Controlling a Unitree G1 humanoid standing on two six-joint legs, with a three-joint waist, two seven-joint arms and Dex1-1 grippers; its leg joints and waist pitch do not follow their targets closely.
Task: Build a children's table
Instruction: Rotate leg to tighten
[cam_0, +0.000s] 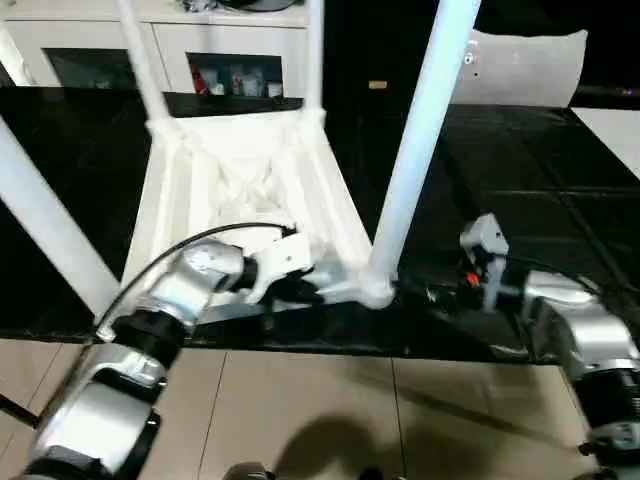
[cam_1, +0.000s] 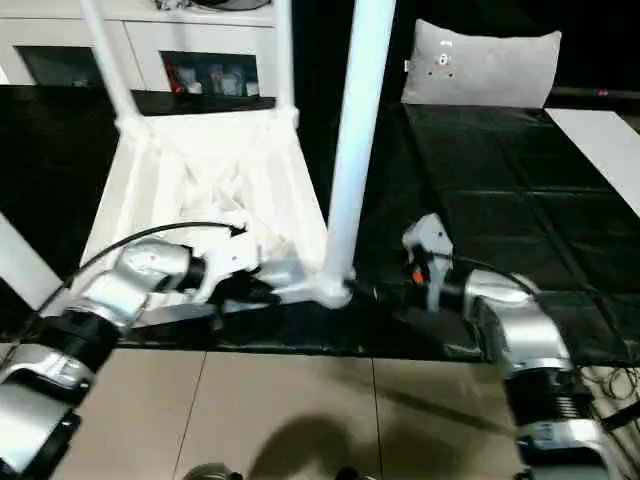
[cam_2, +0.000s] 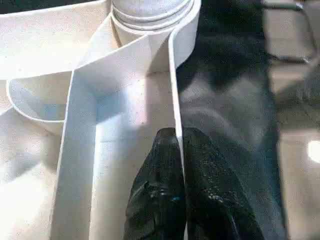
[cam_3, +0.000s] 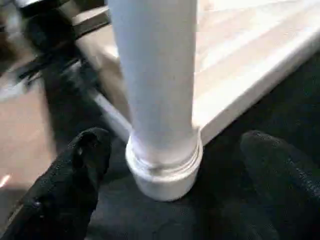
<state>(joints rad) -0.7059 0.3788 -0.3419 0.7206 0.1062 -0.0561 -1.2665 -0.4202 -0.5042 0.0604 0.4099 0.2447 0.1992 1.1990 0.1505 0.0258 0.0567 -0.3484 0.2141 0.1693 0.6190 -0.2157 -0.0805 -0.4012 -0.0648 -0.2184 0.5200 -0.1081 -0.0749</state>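
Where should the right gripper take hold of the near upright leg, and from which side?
Low on the leg, just above its socket: the shaft is round, upright and tapered. Come level from the robot's right, where the open right gripper already straddles it.

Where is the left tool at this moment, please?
In the left wrist view, the left tool is shut on the thin side rim of the upside-down white plastic table top, just below the round corner socket holding a white tapered leg.
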